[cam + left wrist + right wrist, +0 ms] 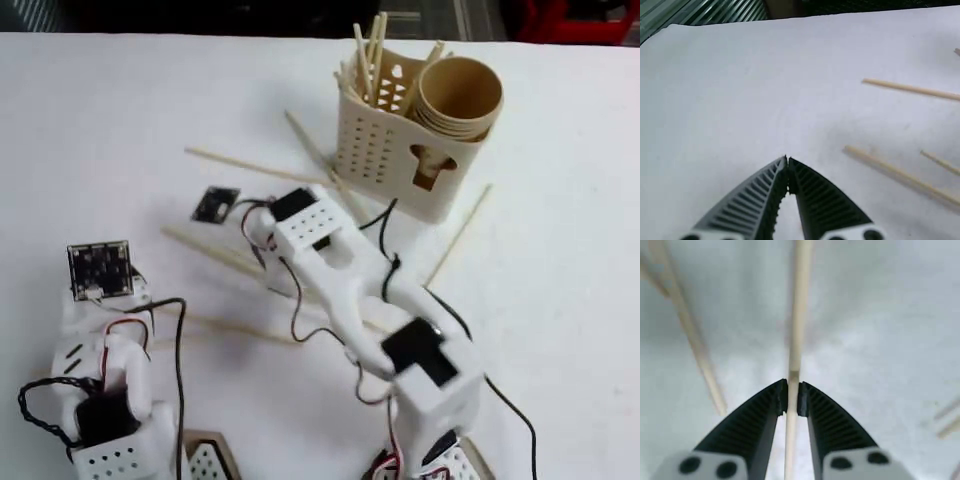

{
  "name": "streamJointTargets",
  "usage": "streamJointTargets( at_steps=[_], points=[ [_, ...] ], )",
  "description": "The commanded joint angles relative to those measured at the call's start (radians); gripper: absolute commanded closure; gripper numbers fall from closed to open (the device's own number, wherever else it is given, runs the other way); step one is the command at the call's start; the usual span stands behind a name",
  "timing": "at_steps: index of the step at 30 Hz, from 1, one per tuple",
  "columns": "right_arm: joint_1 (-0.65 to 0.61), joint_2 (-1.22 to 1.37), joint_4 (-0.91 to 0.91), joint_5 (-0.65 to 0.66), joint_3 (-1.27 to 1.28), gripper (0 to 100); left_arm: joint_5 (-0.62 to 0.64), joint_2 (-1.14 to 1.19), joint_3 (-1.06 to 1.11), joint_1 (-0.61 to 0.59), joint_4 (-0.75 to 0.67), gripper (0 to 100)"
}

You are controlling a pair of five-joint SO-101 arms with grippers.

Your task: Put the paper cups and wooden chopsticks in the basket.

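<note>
A cream basket [375, 155] stands at the back right of the table. It holds stacked paper cups [460, 100] and several upright wooden chopsticks [370, 55]. More chopsticks lie loose on the white table, one [245, 165] left of the basket and one [460, 235] to its right. My right gripper [792, 395] is shut on a chopstick [800, 315] that lies lengthwise between its fingertips, low over the table. Another chopstick [685, 325] lies beside it. My left gripper [788, 162] is shut with nothing in it, over bare table, with chopsticks [900, 172] off to one side.
The right arm [330, 260] stretches from the front edge to the table's middle, over a chopstick [205, 248] and just in front of the basket. The left arm [100, 370] sits folded at the front left. Black cables [180, 340] trail from both arms.
</note>
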Motion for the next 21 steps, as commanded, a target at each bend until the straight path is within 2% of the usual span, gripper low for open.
streamJointTargets(
  at_steps=[1, 7, 12, 21],
  points=[
    [0.007, -0.157, 0.042, 0.002, -0.020, 98.1, -0.009, -0.010, -0.008, -0.004, -0.023, 97],
    [0.015, -0.291, 0.061, -0.002, -0.023, 98.1, -0.009, -0.010, -0.008, -0.004, -0.023, 97],
    [0.045, -0.400, 0.056, -0.058, -0.081, 98.1, -0.009, -0.010, -0.008, -0.004, -0.023, 97],
    [0.139, -0.479, 0.056, -0.192, -0.404, 98.1, -0.009, -0.010, -0.008, -0.004, -0.023, 97]
  ],
)
